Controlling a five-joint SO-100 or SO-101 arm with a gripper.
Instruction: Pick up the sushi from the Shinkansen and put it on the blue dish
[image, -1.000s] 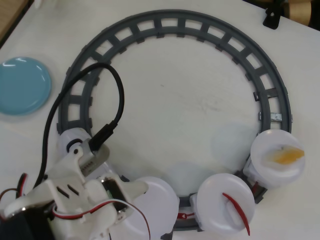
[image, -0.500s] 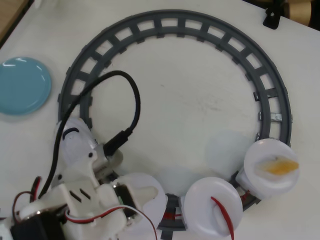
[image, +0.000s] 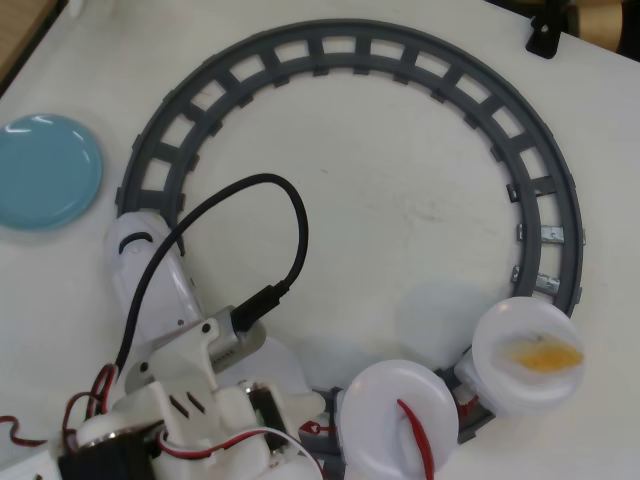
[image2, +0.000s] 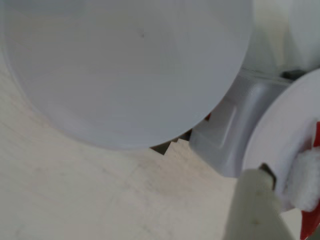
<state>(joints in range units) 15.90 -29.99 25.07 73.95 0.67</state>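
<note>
In the overhead view the white Shinkansen (image: 140, 255) stands on the left bend of the track, nose pointing up. Behind it a round white plate (image: 385, 400) carries the red sushi (image: 417, 442). The rear plate (image: 520, 375) holds a yellow-orange piece. My arm covers the train's first car at the bottom left. The gripper (image: 300, 405) sits low there, just left of the sushi plate. The wrist view shows one pale finger (image2: 255, 200) beside that plate's edge (image2: 280, 140), with nothing pressed against it. The blue dish (image: 48, 170) lies empty at the far left.
The grey circular track (image: 400, 50) fills most of the table. A black cable (image: 290, 215) loops from my arm over the inside of the ring. A dark object (image: 545, 30) sits at the top right corner.
The train has run clockwise: its nose climbed the left bend and both plates slid left along the bottom. My arm has shifted right and lower, and the cable loop moved with it.
</note>
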